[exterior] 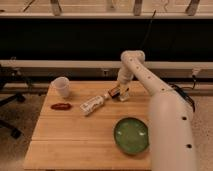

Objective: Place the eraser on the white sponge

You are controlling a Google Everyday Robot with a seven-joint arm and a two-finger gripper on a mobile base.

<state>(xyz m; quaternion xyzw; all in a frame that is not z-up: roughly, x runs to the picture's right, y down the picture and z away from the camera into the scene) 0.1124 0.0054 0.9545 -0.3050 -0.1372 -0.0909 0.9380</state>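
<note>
My gripper (119, 90) is low over the back middle of the wooden table (65, 142), at the end of the white arm. It is opening to let go of the eraser (114, 92), a small dark bar with an orange-ish end, just above the table. The white sponge (125, 95), a small off-white block, lies directly right of the eraser and is partly hidden by the gripper. I cannot tell whether the eraser touches the sponge.
A white labelled tube (92, 104) lies slanted just left of the gripper. A white cup (62, 86) stands at the back left, with a red flat item (61, 106) in front of it. A green plate (131, 135) sits at the front right.
</note>
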